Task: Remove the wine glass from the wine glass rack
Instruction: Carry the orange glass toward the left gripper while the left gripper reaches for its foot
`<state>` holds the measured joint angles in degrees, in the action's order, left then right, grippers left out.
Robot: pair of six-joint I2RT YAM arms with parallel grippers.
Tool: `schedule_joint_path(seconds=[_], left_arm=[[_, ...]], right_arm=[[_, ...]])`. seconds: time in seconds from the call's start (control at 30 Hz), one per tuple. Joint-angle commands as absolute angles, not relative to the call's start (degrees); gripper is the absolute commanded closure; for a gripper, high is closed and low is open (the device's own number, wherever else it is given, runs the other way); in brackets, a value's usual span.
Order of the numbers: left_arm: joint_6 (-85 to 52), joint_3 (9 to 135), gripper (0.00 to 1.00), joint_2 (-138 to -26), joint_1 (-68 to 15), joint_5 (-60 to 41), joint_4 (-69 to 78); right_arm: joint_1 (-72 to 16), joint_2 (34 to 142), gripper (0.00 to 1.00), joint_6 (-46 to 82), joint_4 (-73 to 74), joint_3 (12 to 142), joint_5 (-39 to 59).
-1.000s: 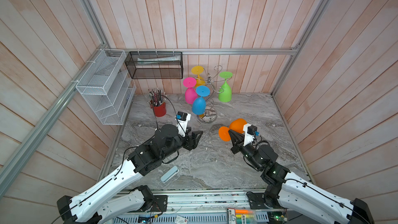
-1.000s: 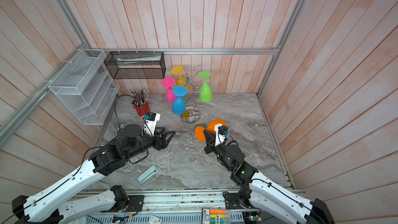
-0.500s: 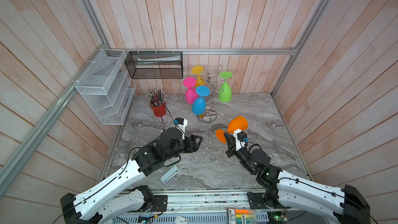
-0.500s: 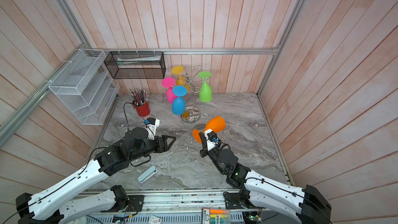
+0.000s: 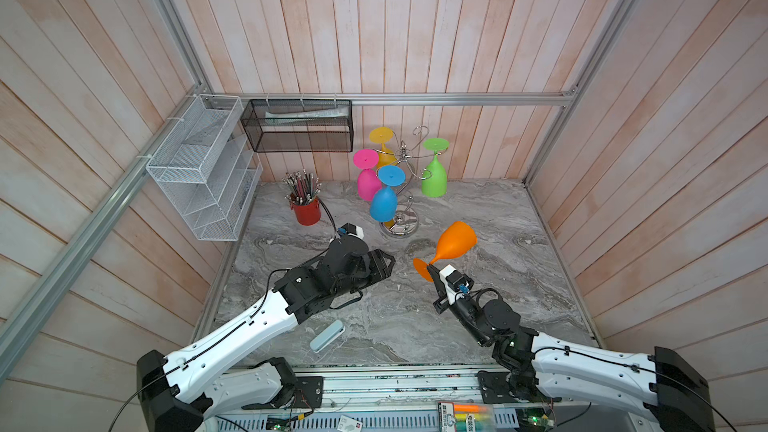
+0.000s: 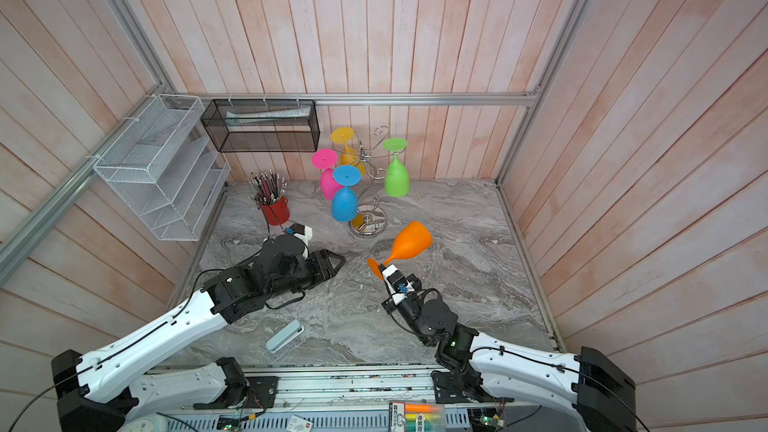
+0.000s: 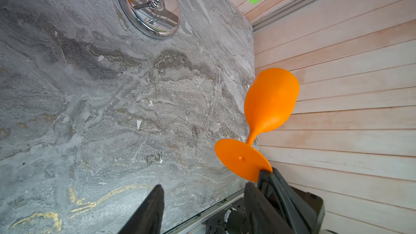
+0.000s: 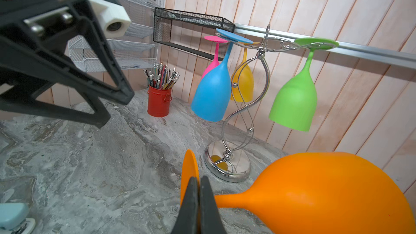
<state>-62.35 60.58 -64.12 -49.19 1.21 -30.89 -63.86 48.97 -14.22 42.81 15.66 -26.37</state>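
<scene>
Right of centre in both top views, the right gripper (image 5: 428,273) has its jaws pinched shut on the edge of the foot of the orange wine glass (image 5: 455,240). So the glass is off the wine glass rack (image 5: 400,224) and held out over the counter (image 5: 519,251), tipped over w/ the bowl pointing to the upper right of the frame. The rack stands at back centre, up and left of the glass, near it but not touching. 4 more hang upside down from its hooks: blue glass (image 5: 383,205), pink glass (image 5: 368,187), yellow glass (image 5: 381,135) and green glass (image 5: 434,180). Left of centre, the left gripper (image 5: 390,261) sits high over the counter w/ jaws apart and nothing between them, tips aimed toward the orange foot, clear gap btwn the two. There's a red pencil cup (image 5: 307,211) at back left and a pale blue case (image 5: 327,335) lying near the bottom of the frame.
</scene>
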Motion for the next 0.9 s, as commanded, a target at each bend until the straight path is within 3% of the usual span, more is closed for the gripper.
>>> schedule_joint_path(seconds=[0.0,0.87], left_arm=[[-66.8,62.6,0.41,-65.3,-49.3,-0.1,-30.8],[-81.1,69.5,0.41,-72.9,-49.2,-3.0,-37.5]], right_arm=[[-64.8,48.5,1.00,-20.6,48.3,15.1,-25.3],[-69.0,56.9,1.00,-37.9,53.2,18.2,-21.2]])
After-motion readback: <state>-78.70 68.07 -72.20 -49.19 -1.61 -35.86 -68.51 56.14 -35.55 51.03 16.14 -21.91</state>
